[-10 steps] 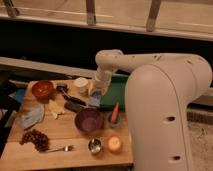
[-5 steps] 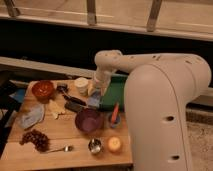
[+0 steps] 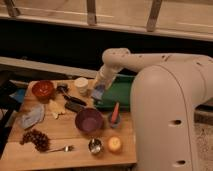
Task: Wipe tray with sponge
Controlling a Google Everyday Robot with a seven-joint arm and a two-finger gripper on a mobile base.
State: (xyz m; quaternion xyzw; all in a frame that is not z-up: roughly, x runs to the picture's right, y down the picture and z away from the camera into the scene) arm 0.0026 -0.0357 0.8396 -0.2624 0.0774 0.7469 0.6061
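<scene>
The end effector [image 3: 98, 88] was positioned over the left end of the tray [image 3: 123, 93], with its fingers clamped together on the sponge [image 3: 97, 94]. The tray lay at the right rear of the bench [image 3: 60, 137], just behind the purple bowl [image 3: 89, 120].

The place looks like a dining or kitchen corner. A wooden surface [image 3: 60, 131] carries food and tableware: grapes [image 3: 36, 139], a purple bowl [image 3: 89, 120], a fork [image 3: 62, 148], a white cup [image 3: 80, 84] and a green tray [image 3: 124, 93]. On the far side, a dark band runs under a railing with posts [image 3: 91, 11]. The gripper [image 3: 98, 90] is at the left end of the tray, closed on the sponge [image 3: 97, 93].
</scene>
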